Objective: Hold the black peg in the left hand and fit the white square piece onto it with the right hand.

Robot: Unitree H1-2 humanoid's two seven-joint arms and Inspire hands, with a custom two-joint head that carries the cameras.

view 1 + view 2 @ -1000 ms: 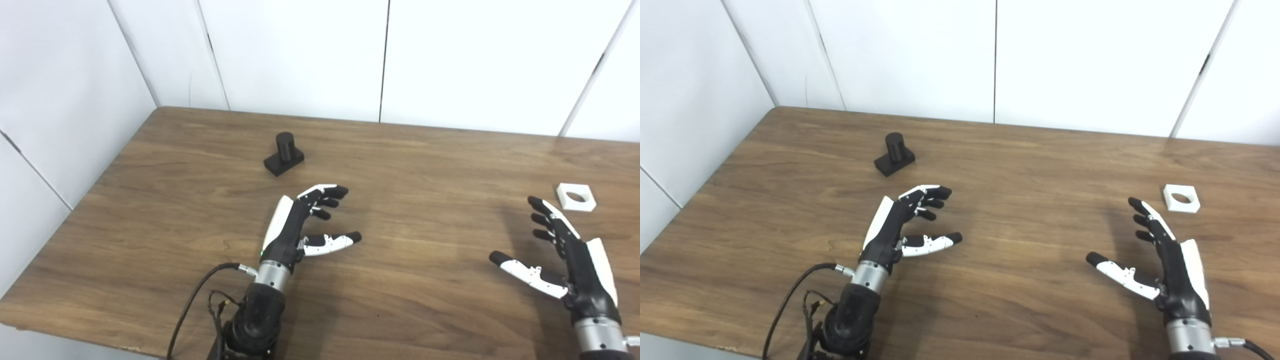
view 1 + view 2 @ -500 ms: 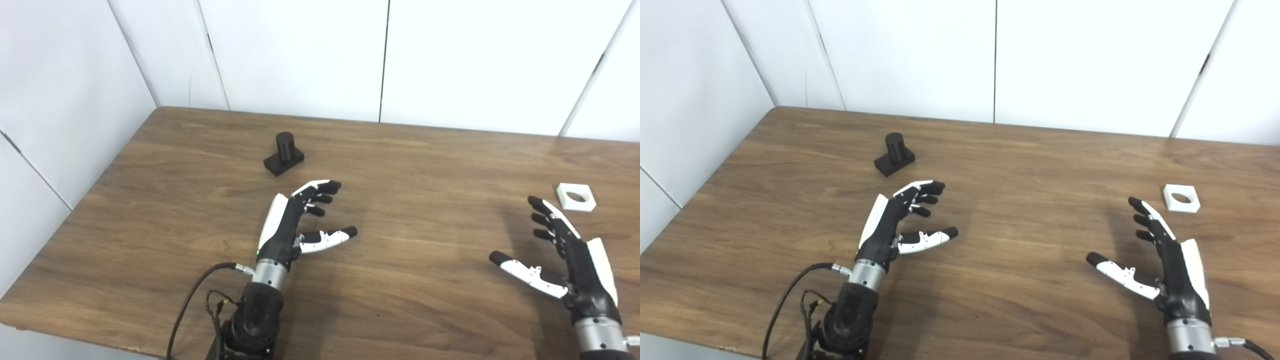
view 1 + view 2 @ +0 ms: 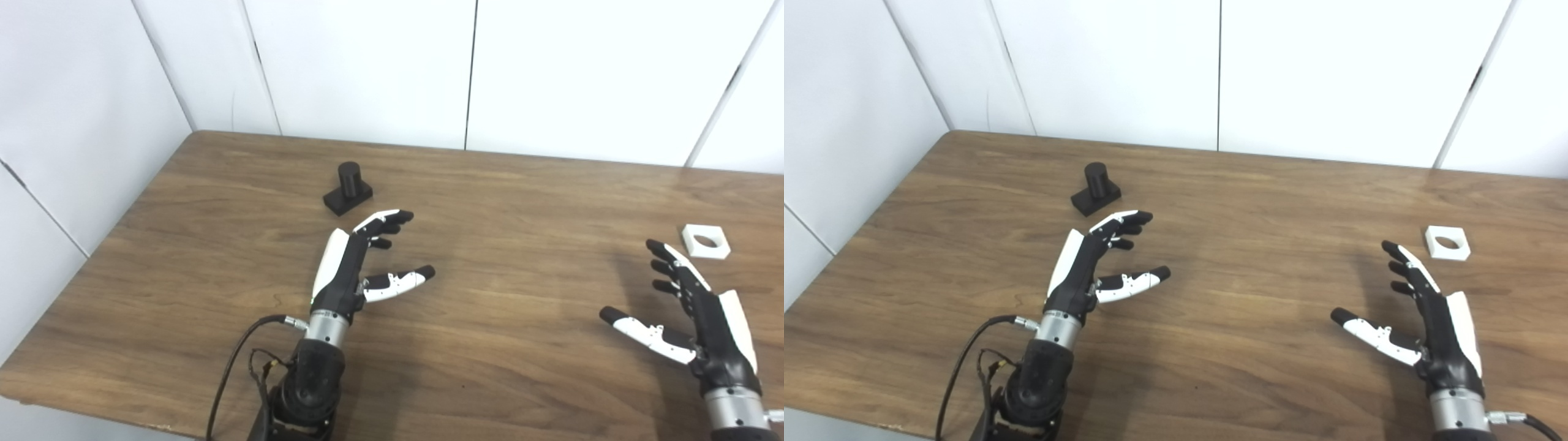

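Left hand point(image 3: 352, 266) is spread, empty, aimed at the black peg point(image 3: 348, 189) just off its fingertips at 11 o'clock, prob. lining up a grasp. Right hand point(image 3: 695, 318) is spread, empty; white square piece point(image 3: 705, 241) lies near, at 1 o'clock.

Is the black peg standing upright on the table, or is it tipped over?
Upright. The black peg rests on its flat base, its cylinder pointing up, untouched by either hand.
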